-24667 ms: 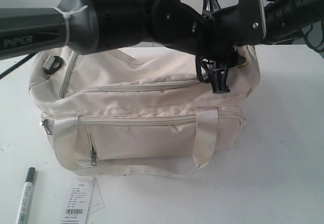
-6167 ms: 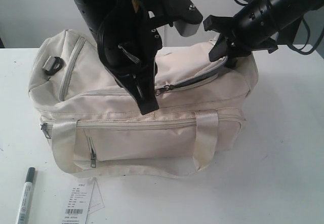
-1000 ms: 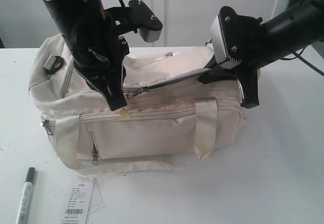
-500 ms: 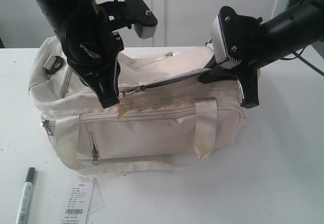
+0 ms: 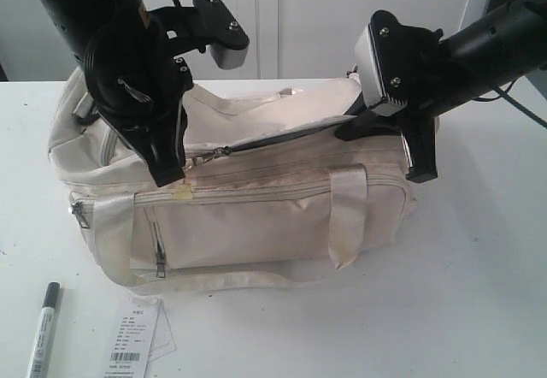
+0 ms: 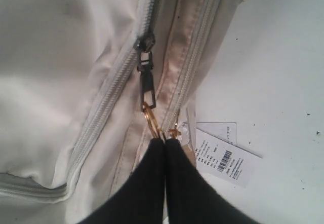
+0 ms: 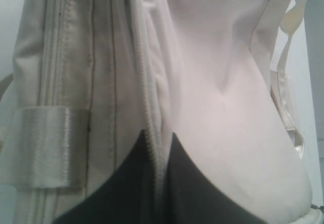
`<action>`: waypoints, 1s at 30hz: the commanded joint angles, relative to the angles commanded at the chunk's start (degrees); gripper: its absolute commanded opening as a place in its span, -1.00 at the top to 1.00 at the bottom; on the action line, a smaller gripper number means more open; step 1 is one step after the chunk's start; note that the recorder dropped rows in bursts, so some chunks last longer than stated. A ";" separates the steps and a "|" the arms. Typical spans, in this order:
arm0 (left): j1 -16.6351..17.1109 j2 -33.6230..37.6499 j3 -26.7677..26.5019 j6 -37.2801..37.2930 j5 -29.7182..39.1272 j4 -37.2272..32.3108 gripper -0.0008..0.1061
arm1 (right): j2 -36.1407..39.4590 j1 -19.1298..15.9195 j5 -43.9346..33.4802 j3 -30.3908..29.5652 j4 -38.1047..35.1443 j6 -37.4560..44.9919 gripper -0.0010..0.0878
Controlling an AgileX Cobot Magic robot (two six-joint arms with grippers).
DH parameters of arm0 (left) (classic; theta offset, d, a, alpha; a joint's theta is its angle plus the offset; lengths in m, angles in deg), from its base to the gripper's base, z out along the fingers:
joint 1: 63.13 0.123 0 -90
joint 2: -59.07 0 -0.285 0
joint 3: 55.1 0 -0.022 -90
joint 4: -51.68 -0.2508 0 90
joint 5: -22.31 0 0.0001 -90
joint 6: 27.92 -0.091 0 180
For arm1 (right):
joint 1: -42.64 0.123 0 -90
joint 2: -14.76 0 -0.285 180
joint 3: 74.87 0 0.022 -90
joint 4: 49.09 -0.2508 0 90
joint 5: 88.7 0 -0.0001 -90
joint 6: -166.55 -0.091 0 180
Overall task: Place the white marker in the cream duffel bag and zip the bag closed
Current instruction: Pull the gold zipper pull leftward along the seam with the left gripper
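**Top zip is opening up, marker's out on the table**

The cream duffel bag (image 5: 256, 207) sits slumped on the white table (image 5: 479, 292), with its front strap handle looped down. The right part of its top zip is open, with dark lining showing in the gap. The white marker (image 5: 41, 333), black cap on, lies at the table's front left, well apart from the bag and near the paper barcode tag (image 5: 132, 348). Compared to half a second ago, the left gripper (image 5: 168, 174) sits further left and the slider has gone with it, so the gap is longer. The right gripper (image 5: 419, 166) hasn't budged. The left wrist view shows what the exterior can't: fingers pressed together on a gold ring (image 6: 151, 121) hanging off the dark zipper pull (image 6: 147, 84). The right wrist view shows that gripper pinching the bag's zipper edge
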 joint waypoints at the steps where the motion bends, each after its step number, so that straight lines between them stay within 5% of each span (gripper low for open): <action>1: 0.00 0.00 0.00 0.00 0.00 -0.30 0.99 | 0.00 0.00 0.00 0.00 0.00 0.00 0.98; 9: 3.92 0.00 0.00 0.48 0.00 2.06 0.99 | 0.00 0.00 -0.10 0.00 0.00 0.00 0.98; 22: 4.08 0.00 0.00 0.03 0.00 -0.73 0.99 | 0.00 0.00 0.13 0.00 0.90 0.00 0.98; 30: 7.34 -0.26 1.98 -0.10 0.00 1.10 0.99 | 0.00 0.00 0.27 0.00 0.89 0.00 0.98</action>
